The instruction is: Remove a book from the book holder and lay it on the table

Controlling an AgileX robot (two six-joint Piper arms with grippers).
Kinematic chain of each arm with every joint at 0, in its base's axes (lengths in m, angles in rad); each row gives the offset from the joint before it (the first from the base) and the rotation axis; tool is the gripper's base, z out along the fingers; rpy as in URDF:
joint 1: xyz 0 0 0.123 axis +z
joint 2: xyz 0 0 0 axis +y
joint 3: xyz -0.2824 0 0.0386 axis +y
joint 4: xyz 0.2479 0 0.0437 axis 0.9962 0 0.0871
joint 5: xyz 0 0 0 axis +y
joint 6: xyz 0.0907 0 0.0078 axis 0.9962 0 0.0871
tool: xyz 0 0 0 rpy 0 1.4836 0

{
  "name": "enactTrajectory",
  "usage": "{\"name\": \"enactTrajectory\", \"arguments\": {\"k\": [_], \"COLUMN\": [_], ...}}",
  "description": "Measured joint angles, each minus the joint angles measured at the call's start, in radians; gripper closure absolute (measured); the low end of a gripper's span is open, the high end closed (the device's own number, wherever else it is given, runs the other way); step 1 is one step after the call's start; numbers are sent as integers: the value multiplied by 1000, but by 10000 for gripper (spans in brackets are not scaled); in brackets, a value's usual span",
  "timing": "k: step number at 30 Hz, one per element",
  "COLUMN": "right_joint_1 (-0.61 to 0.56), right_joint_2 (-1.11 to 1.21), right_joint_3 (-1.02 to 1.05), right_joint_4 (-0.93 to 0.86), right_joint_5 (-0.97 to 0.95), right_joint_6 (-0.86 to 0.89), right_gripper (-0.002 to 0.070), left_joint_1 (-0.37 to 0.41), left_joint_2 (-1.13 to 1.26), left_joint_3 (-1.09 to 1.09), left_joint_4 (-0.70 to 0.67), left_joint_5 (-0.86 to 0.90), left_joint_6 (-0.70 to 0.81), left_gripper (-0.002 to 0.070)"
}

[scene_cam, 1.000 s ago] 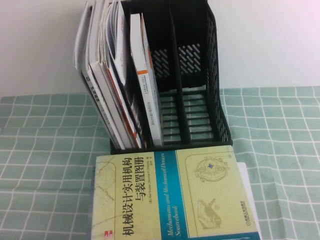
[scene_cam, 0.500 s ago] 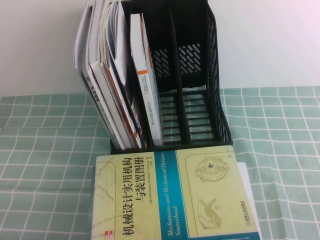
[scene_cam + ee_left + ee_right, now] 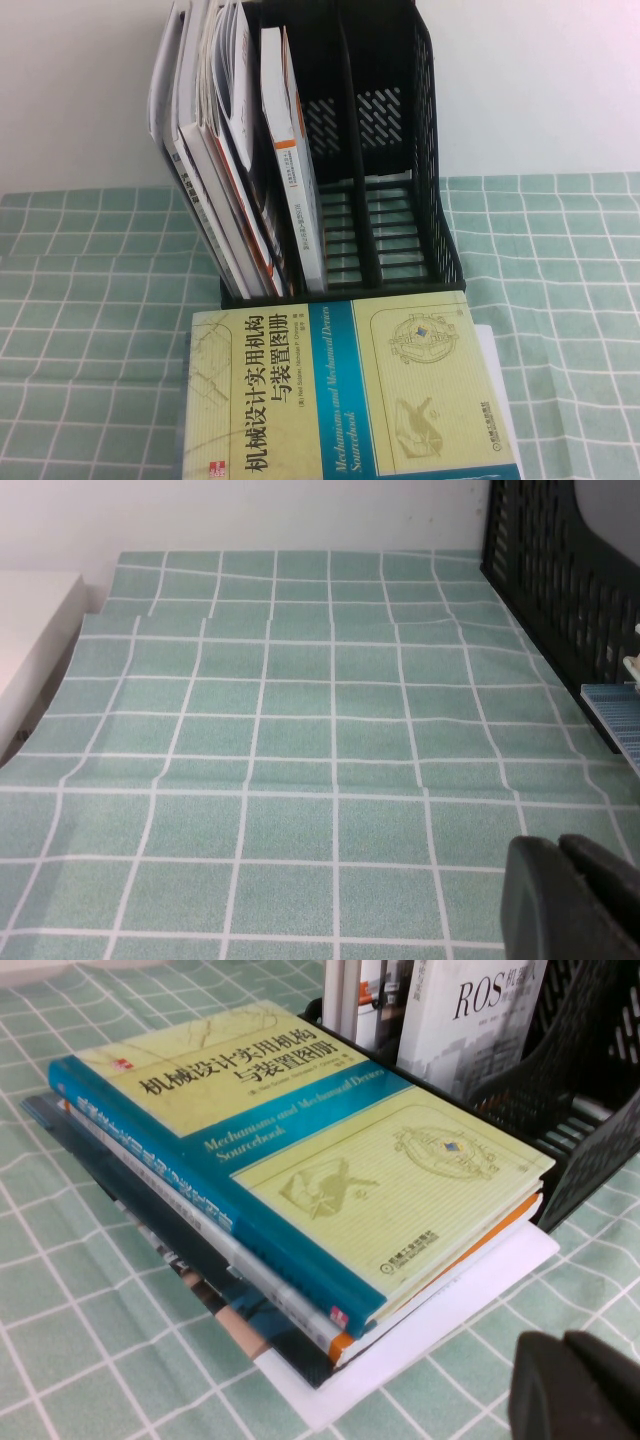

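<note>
Book: the book (image 3: 350,395) is lying flat, cover up, at the bottom centre of the high view, on top of a stack of other books (image 3: 215,1280) just in front of the book holder (image 3: 385,150).
Book holder: standing upright at top centre; its leftmost compartment is holding upright books (image 3: 235,160), the ROS book (image 3: 480,1020) is in the middle one.
Table: the table (image 3: 80,300) is lying under everything.
Left gripper: the left gripper (image 3: 575,900) is hovering over bare cloth, well apart from the book; fingers closed.
Right gripper: the right gripper (image 3: 580,1385) is hanging near the stack's corner, not touching the book; fingers closed.
</note>
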Motion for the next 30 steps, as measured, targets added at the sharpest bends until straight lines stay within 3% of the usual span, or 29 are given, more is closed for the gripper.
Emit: {"name": "enactTrajectory", "arguments": {"k": [8, 16, 30], "right_joint_1": [0, -57, -887], "right_joint_2": [0, -12, -34], "right_joint_3": [0, 13, 148], "right_joint_4": [0, -41, 60], "right_joint_5": [0, -20, -340], "right_joint_6": [2, 166, 70], "right_gripper": [678, 678, 678], "left_joint_1": [0, 0, 0], "left_joint_2": [0, 0, 0], "left_joint_3": [0, 0, 0], "left_joint_4": [0, 0, -3], "left_joint_5": [0, 0, 0], "left_joint_6": [1, 1, 1], "left_gripper": [678, 678, 678]}}
